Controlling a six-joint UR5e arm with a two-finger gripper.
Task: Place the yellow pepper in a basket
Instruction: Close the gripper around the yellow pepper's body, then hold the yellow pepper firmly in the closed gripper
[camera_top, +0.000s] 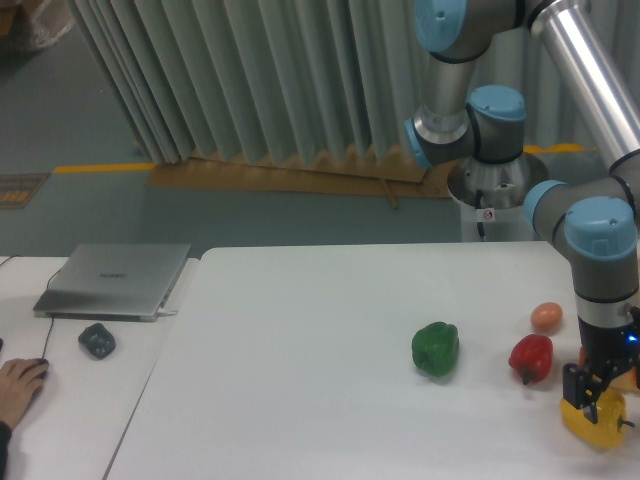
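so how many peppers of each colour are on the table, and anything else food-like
green pepper: 1
red pepper: 1
yellow pepper: 1, under the hand
small orange-pink round item: 1
total: 4

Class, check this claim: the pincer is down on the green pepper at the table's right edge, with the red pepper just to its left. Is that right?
Not quite. The camera view shows the pincer down on the yellow pepper, not the green one. The green pepper sits untouched farther left. The red pepper just to the left is correct.
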